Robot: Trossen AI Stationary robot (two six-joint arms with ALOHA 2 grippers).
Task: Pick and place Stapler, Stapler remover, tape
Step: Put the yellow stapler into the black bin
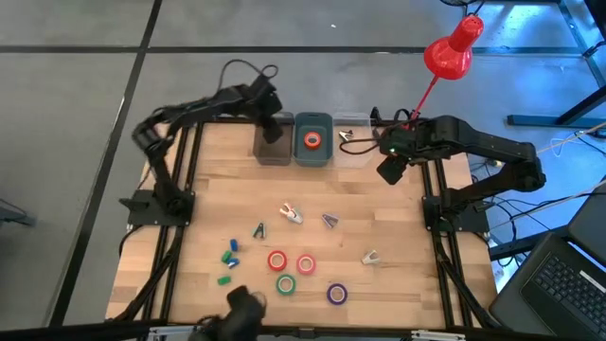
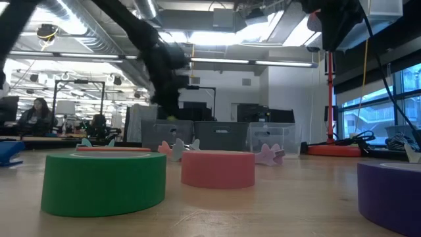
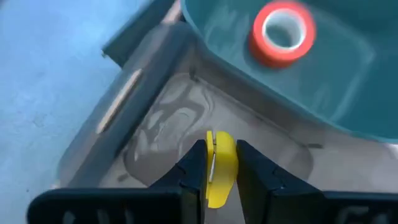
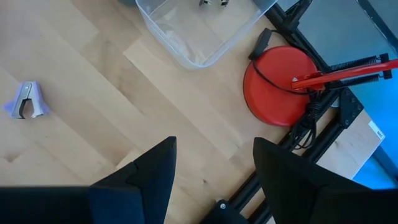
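Hovering over the grey bin (image 1: 273, 142), the left gripper (image 3: 214, 165) clamps a yellow stapler (image 3: 219, 168), clearly visible only from its wrist. Orange tape (image 1: 312, 141) lies in the teal bin (image 1: 313, 156). The right gripper (image 4: 211, 168) hangs spread near the clear bin (image 4: 186, 31).
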